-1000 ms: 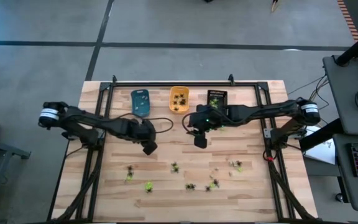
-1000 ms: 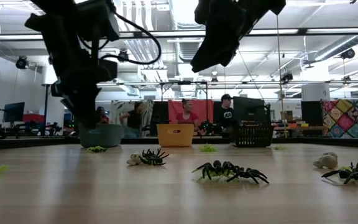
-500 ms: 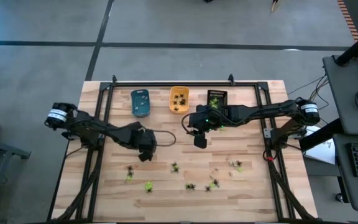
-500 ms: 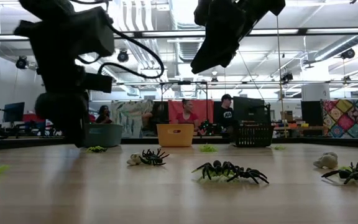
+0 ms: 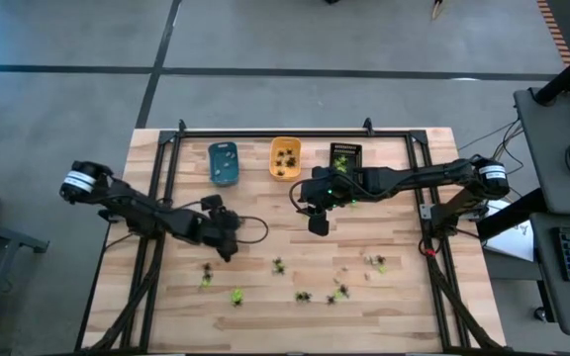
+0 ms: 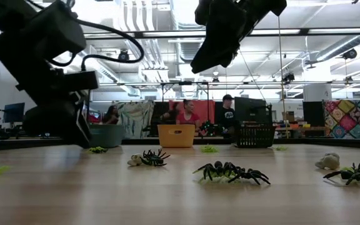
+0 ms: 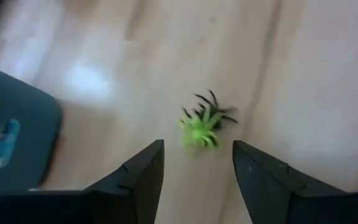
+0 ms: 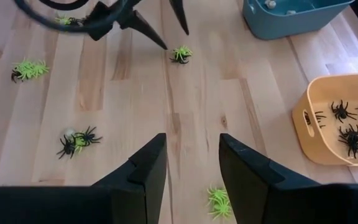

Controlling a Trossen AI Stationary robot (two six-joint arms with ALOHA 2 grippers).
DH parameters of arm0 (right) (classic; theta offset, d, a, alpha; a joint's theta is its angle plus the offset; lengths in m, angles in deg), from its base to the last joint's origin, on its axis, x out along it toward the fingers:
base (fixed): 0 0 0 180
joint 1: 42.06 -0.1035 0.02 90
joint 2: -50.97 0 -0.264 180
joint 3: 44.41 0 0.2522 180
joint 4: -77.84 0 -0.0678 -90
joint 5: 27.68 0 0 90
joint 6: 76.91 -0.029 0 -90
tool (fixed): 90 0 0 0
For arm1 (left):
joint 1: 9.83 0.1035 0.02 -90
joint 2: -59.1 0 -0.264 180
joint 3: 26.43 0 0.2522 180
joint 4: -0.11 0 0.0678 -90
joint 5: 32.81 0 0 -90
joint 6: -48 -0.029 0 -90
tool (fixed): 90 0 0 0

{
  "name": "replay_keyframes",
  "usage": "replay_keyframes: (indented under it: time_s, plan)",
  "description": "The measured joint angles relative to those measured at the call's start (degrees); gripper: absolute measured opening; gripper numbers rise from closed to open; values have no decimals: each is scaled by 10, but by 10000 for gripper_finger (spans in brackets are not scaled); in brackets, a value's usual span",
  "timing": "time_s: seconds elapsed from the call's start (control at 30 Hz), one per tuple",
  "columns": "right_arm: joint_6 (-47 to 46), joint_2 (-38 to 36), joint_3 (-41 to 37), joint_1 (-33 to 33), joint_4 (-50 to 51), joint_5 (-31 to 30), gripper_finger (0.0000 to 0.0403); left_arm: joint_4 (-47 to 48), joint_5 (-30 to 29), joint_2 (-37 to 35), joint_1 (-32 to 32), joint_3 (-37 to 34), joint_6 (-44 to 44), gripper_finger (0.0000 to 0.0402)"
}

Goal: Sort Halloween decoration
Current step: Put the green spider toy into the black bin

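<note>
L gripper [image 7: 197, 163] dropped low, jaws apart over spiky plastic yellow-green spider [image 7: 202, 127]; R gripper [image 8: 190, 163] jaws apart.

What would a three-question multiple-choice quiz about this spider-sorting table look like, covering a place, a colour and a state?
1. Where does the orange tray stand?
A. between the blue tray and black tray
B. at the near table edge
C. off the table

2. What colour is the spider in front of the left gripper?
A. white
B. yellow-green
C. red

3. What state is the left gripper in?
A. shut on a tray
B. shut on a spider
C. open, empty

Answers: 1 A, the high view shows the three trays in a row; 2 B, the left wrist view shows it yellow-green on bare wood; 3 C, its fingers stand apart with nothing between them.
</note>
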State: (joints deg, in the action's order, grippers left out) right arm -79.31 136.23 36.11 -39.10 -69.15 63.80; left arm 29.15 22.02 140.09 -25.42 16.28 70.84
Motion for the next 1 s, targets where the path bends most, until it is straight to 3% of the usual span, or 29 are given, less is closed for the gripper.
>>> replay_keyframes:
  time_s: [0.33, 0.6, 1.0]
  plan:
    - [0, 0, -20, 0, -21, 0, 134, -166, 27, 1, 0, -77, -1, 164]
    - [-2, 0, -33, 0, -35, 0, 134, -183, -5, 13, 0, -81, 2, 150]
    - [-7, 0, -35, 0, -38, 0, 134, -176, -10, 14, 1, -82, 3, 36]
